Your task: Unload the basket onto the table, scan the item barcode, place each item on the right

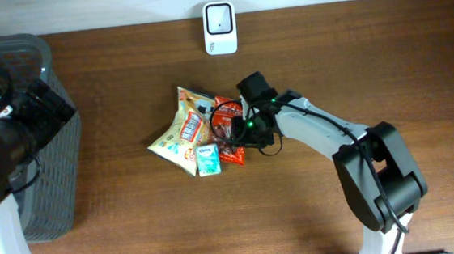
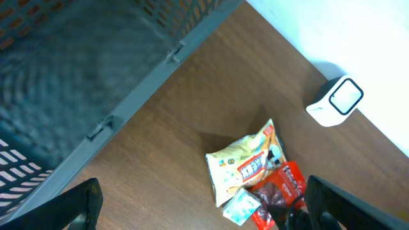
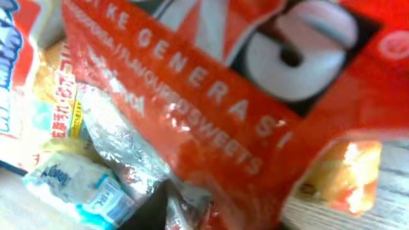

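At mid-table, among heaped packets (image 1: 185, 134), lies the red snack packet (image 1: 230, 151), right gripper (image 1: 247, 126) down on it, grip not confirmable. Left gripper (image 2: 203, 184) spread wide, empty. Recommended: pinch one edge only, lift clear, present the barcode flat to the scanner (image 1: 220, 28).

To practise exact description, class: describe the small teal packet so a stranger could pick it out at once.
On the brown table, in front of the white scanner, lie a yellow bag and a red bag. The packet sits at their edge away from the scanner. It alone is small, boxy, teal and white.
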Available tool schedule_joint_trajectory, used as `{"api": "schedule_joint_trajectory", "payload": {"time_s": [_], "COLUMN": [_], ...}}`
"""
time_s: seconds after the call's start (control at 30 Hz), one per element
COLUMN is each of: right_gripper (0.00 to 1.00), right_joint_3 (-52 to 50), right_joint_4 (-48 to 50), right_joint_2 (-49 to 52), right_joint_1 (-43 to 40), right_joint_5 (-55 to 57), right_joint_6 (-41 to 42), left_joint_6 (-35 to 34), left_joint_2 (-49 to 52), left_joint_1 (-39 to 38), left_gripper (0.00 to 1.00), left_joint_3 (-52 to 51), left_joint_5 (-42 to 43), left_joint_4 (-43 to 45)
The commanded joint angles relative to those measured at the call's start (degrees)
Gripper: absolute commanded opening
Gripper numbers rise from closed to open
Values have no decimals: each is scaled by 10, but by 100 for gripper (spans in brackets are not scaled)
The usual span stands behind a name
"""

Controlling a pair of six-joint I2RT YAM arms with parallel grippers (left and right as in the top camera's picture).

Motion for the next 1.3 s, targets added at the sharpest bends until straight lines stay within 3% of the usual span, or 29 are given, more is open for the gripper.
{"api": "schedule_joint_trajectory", "payload": {"time_s": [0.0,0.13,0.4,0.67,0.97,1.27], "right_gripper": [4,4,4,4,4,5], "right_joint_3": [11,49,209,227,146,17], "right_joint_4": [-6,-61,-263,-290,-259,-155], "right_joint_2": [6,-19,-71,-74,-64,-55], "right_joint_1": [5,0,0,-24,-98,-65], "right_joint_5": [43,105,401,694,646,596], "right_joint_6": [-9,-43,-71,-32,21,20], "left_joint_6": [-7,-7,-7,-7,-7,-7], "left_joint_2": [-1,-1,-1,-1,-1,-1], "left_joint_1": [3,3,3,3,3,3], "left_gripper": [99,99,99,99,99,99], "left_joint_3": [0,0,0,0,0,0], "left_joint_5": [2,2,2,2,2,2], "left_joint_4": [1,1,1,1,1,1]}}
